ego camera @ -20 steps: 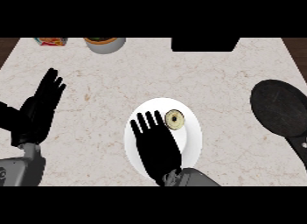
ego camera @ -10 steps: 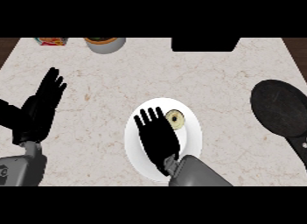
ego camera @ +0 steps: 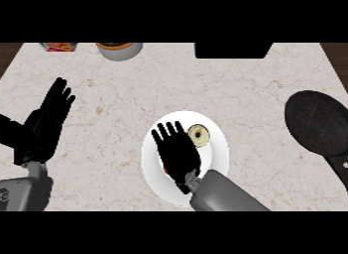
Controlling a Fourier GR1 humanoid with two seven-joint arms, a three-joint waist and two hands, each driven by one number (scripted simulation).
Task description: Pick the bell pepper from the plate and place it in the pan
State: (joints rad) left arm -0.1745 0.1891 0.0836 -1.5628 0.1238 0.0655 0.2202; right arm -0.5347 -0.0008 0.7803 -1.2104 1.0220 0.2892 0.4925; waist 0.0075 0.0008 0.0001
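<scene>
The right hand (ego camera: 176, 154) is open, its fingers straight and spread, and it lies flat over the white plate (ego camera: 217, 149) in the middle of the counter (ego camera: 250, 89). It covers part of the plate. Just beside its fingertips, on the plate, there is a small round pale thing (ego camera: 198, 135) with a hole; I cannot tell if this is the bell pepper. A small red spot (ego camera: 165, 171) shows at the edge of the palm.

The black pan (ego camera: 321, 124) stands well apart, at the right side, its handle pointing to the lower edge.

The left hand (ego camera: 41, 126) rests open at the left side, fingers up.

At the far edge stand a bowl (ego camera: 119, 49) and a small packet (ego camera: 58, 47).
</scene>
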